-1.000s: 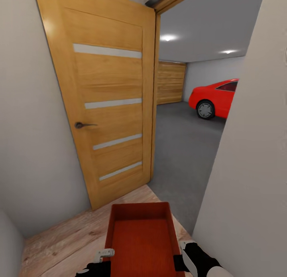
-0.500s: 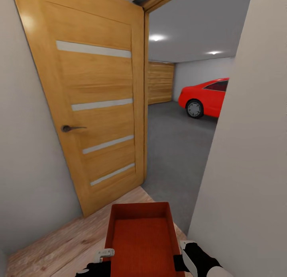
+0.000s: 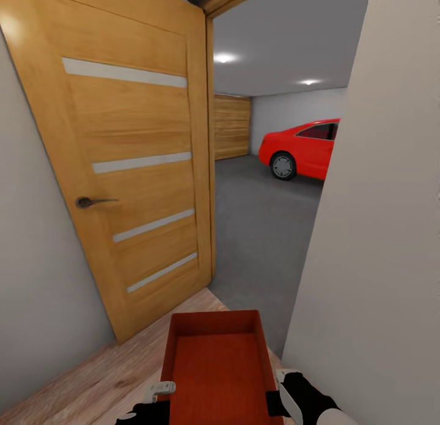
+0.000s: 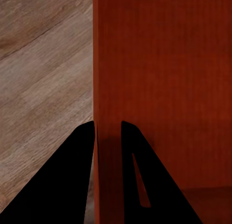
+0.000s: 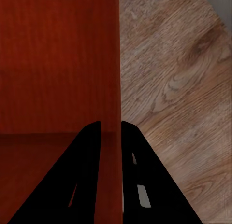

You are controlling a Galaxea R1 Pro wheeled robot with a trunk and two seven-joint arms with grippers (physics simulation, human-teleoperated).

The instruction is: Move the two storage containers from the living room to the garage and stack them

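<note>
Here, head view red car (image 3: 299, 149), wrist views each end effector (image 4: 107, 132) (image 5: 110, 130) pinching container (image 3: 217, 367) wall

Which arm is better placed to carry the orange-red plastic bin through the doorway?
Neither alone: left gripper and right gripper each clamp a side wall of the orange-red rectangular plastic bin, so both should carry it.

Black wedge-shaped pincer fingers (image 4: 72, 185); black right forearm (image 3: 308, 395) with white panel.
</note>
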